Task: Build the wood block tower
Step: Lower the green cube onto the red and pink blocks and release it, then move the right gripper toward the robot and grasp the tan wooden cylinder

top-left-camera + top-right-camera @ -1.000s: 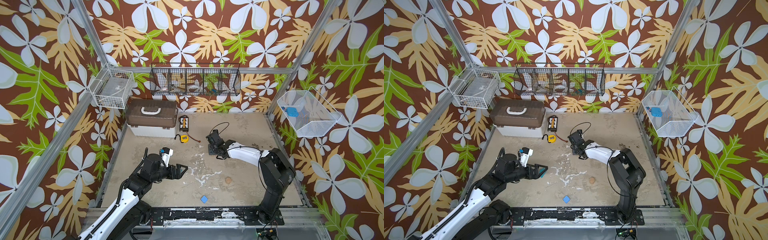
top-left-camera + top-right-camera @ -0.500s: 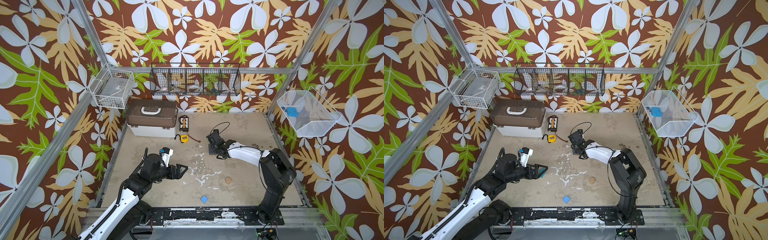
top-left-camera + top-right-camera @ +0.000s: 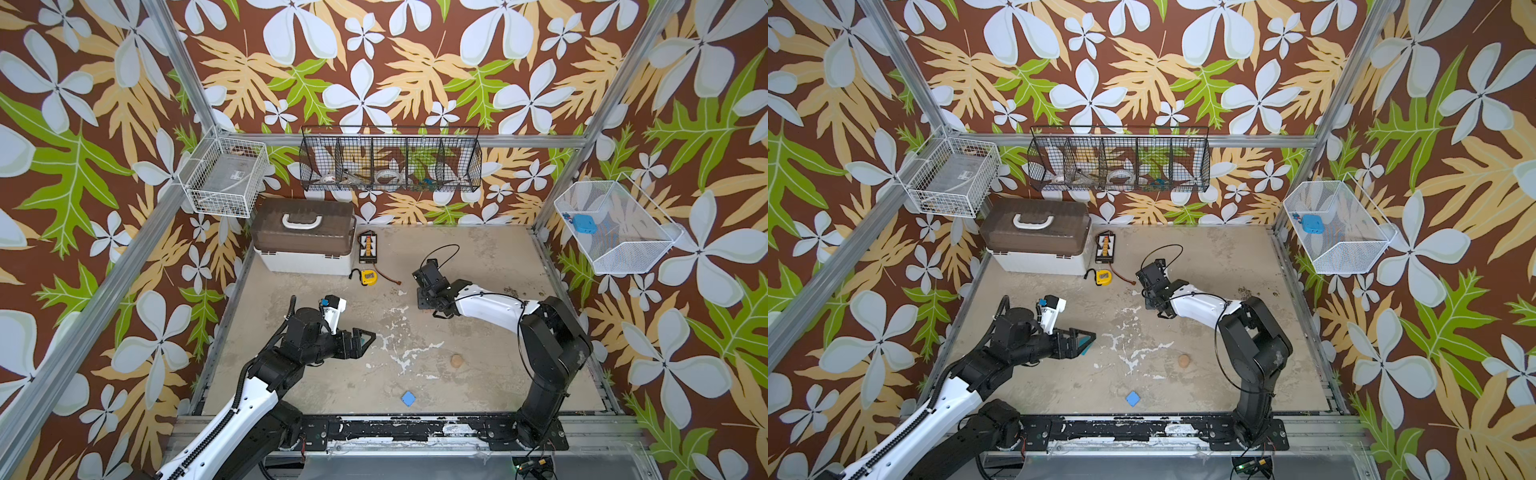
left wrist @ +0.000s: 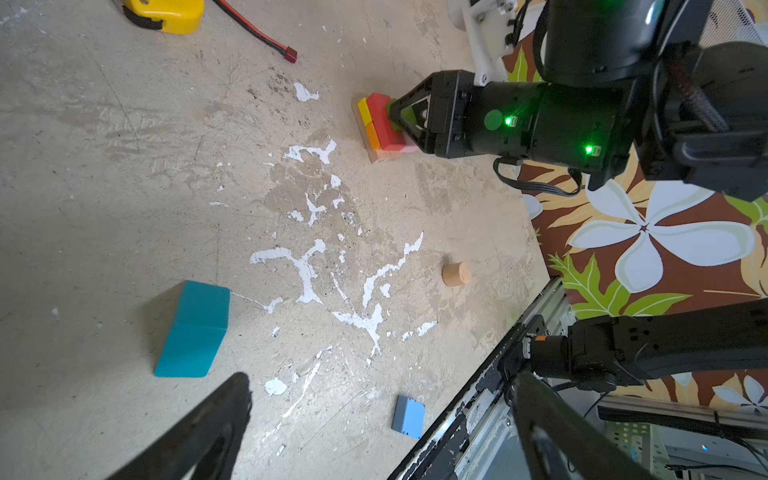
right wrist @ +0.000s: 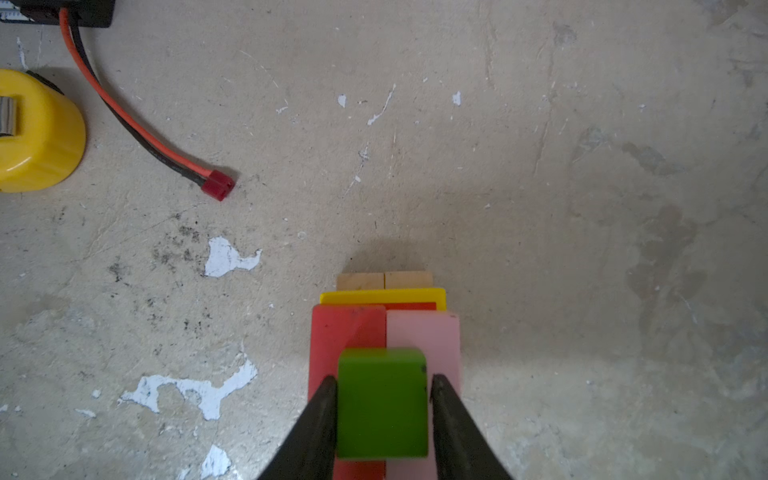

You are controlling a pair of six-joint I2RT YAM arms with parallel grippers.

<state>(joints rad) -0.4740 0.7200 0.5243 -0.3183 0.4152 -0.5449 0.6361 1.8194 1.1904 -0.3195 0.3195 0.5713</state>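
The tower is a short stack: plain wood base, yellow and orange layers, then red and pink blocks side by side. My right gripper points down at a slant over it and is shut on a green block that rests on the red and pink pair. In both top views the right gripper hides the tower. My left gripper hovers open and empty above the floor. A teal block lies just beyond one of its fingers.
A blue block lies near the front rail and a wood cylinder at mid right. The yellow tape measure, a red-black cable and the brown-lidded white box sit at the back left. Wire baskets hang on the walls.
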